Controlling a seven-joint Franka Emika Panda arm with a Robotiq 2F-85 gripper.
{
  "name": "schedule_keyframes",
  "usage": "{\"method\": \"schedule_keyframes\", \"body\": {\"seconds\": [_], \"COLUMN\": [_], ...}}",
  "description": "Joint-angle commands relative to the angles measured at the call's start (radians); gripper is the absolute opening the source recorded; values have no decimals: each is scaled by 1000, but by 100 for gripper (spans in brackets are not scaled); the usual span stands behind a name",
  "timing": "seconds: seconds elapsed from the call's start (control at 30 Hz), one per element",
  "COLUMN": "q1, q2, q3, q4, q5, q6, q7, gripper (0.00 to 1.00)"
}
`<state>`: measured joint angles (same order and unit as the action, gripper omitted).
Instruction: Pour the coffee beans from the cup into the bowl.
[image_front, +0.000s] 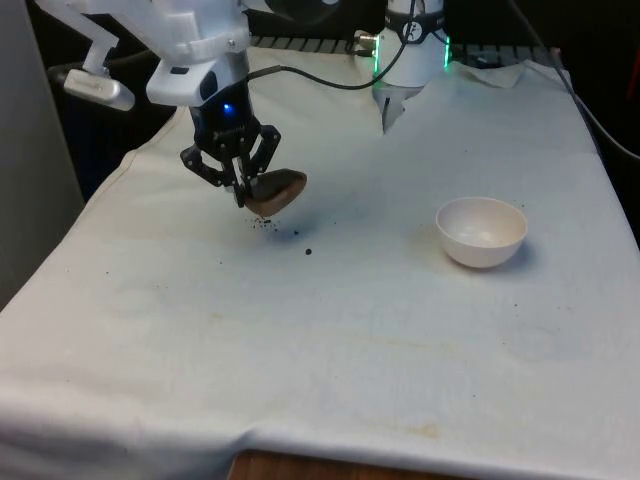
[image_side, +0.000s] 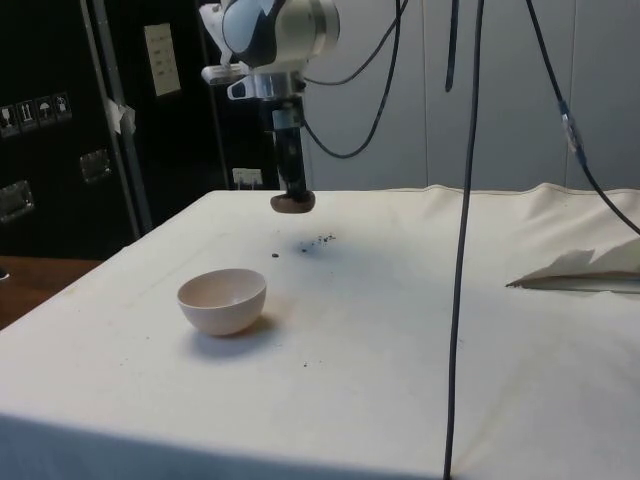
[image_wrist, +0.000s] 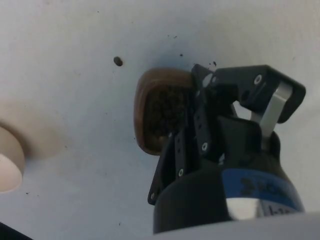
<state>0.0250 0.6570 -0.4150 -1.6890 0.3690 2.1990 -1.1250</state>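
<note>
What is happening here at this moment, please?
The black gripper holds a small brown wooden cup of coffee beans by its rim, lifted and tilted above the white cloth. A few spilled beans lie on the cloth beneath it. The white bowl stands apart, towards the front view's right, and looks empty, so nothing has reached it yet.

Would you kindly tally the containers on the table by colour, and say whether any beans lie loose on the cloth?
Brown cup, held tilted above the cloth by the tool: 1
White bowl, standing apart toward the front view's right: 1
Total containers: 2
Loose coffee beans: yes, a few dark specks scattered on the cloth below the cup; too small to count exactly.
</note>
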Motion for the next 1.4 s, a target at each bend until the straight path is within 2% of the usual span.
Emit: {"method": "schedule_keyframes", "body": {"seconds": [0.0,0.13,0.2,0.23,0.3,0.53,0.77,0.8,0.83,1.07,1.1,1.13,1.37], "q1": [14,22,22,16,22,17,24,17,24,30,22,30,41], "q2": [-8,-8,-8,-4,-7,-4,-4,-3,-5,-19,-13,-21,-44], "q3": [-7,-5,-3,3,-1,12,25,28,27,41,46,43,47], "q4": [-13,-9,-9,-2,-7,0,4,6,5,4,12,3,1], "q5": [-13,-34,-37,-31,-36,-31,-32,-31,-32,-34,-31,-34,-39], "q6": [14,11,10,0,9,1,10,1,10,14,3,15,10], "q7": [15,38,41,36,42,43,81,70,88,140,131,145,184], "gripper": [0,0,0,0,0,0,0,0,0,0,0,0,0]}}
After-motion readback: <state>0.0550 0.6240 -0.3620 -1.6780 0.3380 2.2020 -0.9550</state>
